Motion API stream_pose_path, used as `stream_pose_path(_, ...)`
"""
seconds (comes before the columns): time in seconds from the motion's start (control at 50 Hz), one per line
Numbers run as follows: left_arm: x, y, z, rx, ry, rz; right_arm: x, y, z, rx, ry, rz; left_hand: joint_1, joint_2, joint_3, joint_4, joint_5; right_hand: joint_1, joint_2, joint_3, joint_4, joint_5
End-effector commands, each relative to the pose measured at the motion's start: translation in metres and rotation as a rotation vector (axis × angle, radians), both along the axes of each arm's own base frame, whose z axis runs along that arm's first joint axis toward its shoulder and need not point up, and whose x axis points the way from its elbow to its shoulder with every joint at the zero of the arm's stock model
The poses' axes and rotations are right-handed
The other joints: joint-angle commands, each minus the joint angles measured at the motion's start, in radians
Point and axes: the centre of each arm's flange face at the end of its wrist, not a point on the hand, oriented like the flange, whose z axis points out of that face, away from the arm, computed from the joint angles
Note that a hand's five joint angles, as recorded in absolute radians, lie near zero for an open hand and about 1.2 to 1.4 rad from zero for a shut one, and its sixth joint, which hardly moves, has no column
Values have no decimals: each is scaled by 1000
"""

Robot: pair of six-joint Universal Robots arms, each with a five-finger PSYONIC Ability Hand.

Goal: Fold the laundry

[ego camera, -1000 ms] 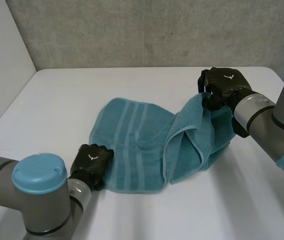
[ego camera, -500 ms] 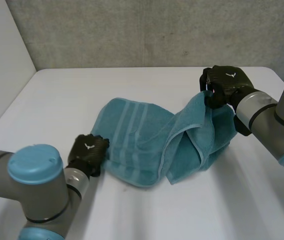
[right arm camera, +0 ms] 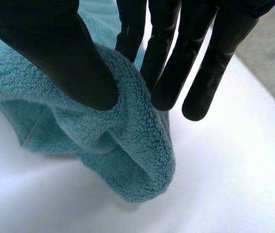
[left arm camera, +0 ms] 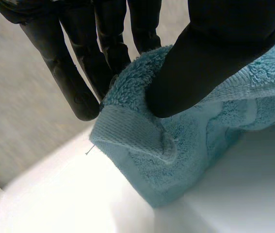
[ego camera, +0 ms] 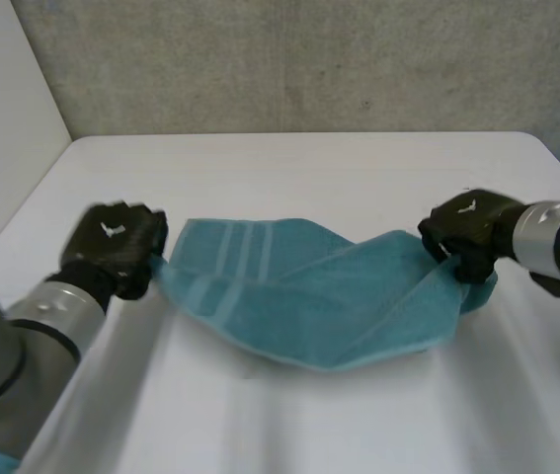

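The white counter [ego camera: 309, 168] took up most of the scene, and the teal towel [ego camera: 299, 301] was strung across the middle of it between the two arms. Its belly seemed to sag onto the surface and a diagonal fold was twisted through it. The left hand [ego camera: 114, 245] had one end and the right hand [ego camera: 469, 235] had the other, well apart.

On the left wrist cam, the thumb was clamping a bunched corner against the fingers [left arm camera: 72, 73], so that hand was closed on the cloth. Same deal on the right: the thumb squeezed a fat roll of terry against the fingers [right arm camera: 166, 58].

My worry was that both pinches were on wadded fabric, not a clean edge. Pull any wider and a layer could slide out, or that twist gets laid down as a crooked fold.
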Motion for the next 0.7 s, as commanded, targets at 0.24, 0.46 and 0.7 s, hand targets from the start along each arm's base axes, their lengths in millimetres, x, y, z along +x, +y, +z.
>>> stream_pose_path(0.24,-32,-96,176,-574,259,83,23,-71,171,-864,-444,-114,227,181,183,180,203,432,221,208,203,231)
stream_pose_path(0.46,-12,-52,198,-665,303,103,2,-39,172,-680,-431,22,227,181,183,180,203,432,221,208,203,231)
stream_pose_path(0.7,-2,-19,173,-596,272,90,-29,-35,141,-408,-358,18,227,181,183,180,203,432,221,208,203,231)
